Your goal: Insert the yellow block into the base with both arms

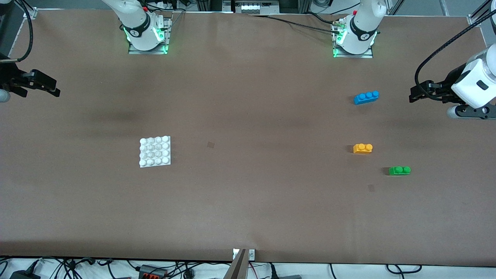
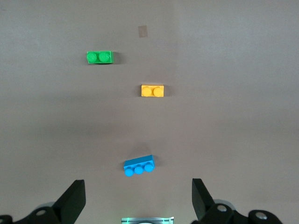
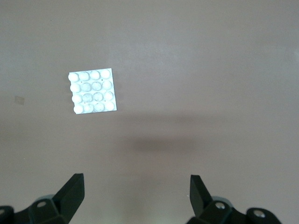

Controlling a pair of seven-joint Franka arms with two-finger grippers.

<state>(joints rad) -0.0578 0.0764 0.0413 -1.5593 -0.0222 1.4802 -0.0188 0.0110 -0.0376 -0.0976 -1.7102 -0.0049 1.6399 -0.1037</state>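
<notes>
I see the base [image 1: 155, 151] on the desk [image 1: 248, 201] toward the right arm's end. Yellow block [image 1: 362, 148], green brick [image 1: 399, 170] and blue brick [image 1: 366, 97] lie toward the left arm's end. Left gripper [image 1: 413, 95] and right gripper [image 1: 54, 88] hang clear; nothing sits between either's fingers.

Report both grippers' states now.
Left gripper: open, empty, above the table near the blue brick.
Right gripper: open, empty, above bare table.

Orange-yellow block [image 1: 362, 148], white studded base [image 1: 155, 151]
</notes>
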